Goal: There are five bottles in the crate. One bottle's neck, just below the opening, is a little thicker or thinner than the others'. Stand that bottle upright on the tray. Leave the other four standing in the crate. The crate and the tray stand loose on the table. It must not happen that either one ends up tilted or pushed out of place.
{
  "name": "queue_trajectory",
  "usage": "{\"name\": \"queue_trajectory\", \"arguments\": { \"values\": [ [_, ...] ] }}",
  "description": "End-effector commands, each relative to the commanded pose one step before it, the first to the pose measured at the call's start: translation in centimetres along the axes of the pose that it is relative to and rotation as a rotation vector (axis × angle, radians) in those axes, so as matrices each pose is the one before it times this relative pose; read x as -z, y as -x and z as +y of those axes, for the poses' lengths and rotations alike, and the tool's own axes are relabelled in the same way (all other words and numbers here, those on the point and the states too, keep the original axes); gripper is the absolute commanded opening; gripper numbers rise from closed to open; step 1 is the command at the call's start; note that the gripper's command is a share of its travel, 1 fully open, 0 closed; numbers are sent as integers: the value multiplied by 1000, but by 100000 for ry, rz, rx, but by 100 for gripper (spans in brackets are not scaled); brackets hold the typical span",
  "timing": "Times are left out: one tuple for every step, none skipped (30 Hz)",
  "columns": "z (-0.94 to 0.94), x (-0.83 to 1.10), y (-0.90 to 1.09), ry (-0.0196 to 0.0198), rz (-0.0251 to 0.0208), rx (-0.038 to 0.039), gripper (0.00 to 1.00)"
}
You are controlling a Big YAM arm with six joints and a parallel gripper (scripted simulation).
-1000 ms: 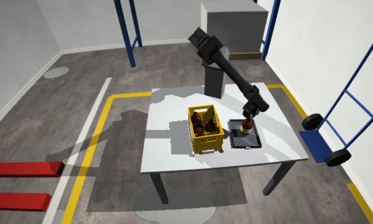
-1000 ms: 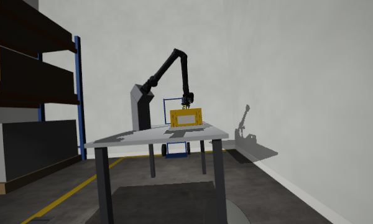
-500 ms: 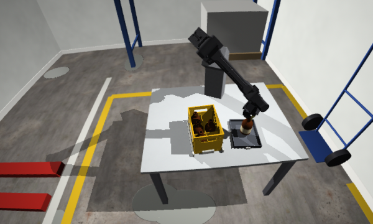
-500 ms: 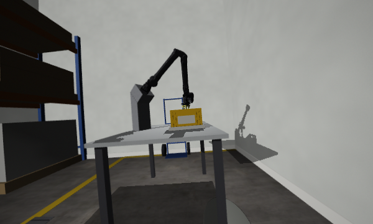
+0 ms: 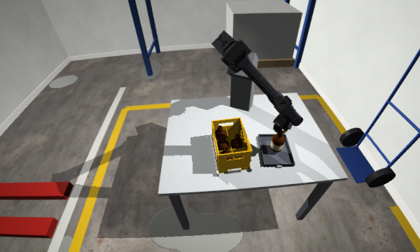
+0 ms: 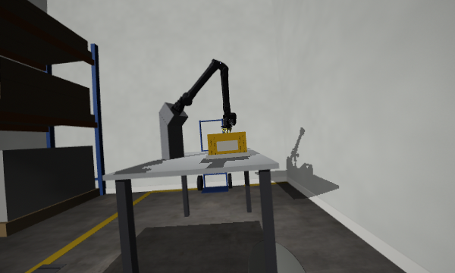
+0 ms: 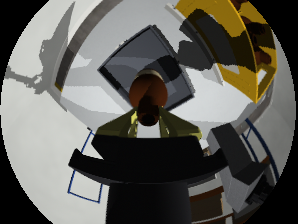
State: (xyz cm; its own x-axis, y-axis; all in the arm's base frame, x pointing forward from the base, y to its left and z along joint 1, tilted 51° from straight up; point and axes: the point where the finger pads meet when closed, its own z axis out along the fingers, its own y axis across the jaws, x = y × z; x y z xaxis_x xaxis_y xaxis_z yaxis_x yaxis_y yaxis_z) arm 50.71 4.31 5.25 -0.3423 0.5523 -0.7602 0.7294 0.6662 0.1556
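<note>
Tool [image 5: 280, 132] clamped on bottle [image 5: 278, 143] neck

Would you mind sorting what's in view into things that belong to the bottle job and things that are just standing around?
Part of the job:
- gripper, shut on the brown bottle over the tray
- yellow crate with the remaining bottles

Just around:
- hand truck
- red bars on the floor
- shelf rack
- grey box

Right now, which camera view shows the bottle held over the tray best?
The top view: the brown bottle appears whole, gripped at its neck by the gripper above the dark tray. The wrist view sees only its top from above. In the exterior view the yellow crate hides it.
</note>
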Motion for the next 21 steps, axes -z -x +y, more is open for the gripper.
{"name": "queue_trajectory", "arguments": {
  "values": [
    [-295,-347,81,-330,-22,256,0],
    [0,0,0,0,0,0,0],
    [0,0,0,0,0,0,0],
    [0,0,0,0,0,0,0],
    [0,0,0,0,0,0,0],
    [0,0,0,0,0,0,0],
    [0,0,0,0,0,0,0],
    [0,0,0,0,0,0,0],
    [-1,-2,0,-2,0,0,0],
    [-2,-6,0,-5,-1,0,0],
    [-4,-11,-1,-10,-1,-4,0],
    [-6,-17,-1,-16,-2,-8,0],
    [-8,-25,-2,-23,-3,-13,0],
    [-11,-33,-3,-29,-4,-18,0],
    [-7,-37,-10,-21,-2,-13,0],
    [0,0,0,0,0,0,0],
    [0,0,0,0,0,0,0],
    [13,36,-145,-57,213,375,0],
    [-15,-55,-19,-46,9,39,0],
    [-15,-59,17,-24,-36,-77,0],
    [-8,-45,58,19,-80,-181,0]
  ]
}}
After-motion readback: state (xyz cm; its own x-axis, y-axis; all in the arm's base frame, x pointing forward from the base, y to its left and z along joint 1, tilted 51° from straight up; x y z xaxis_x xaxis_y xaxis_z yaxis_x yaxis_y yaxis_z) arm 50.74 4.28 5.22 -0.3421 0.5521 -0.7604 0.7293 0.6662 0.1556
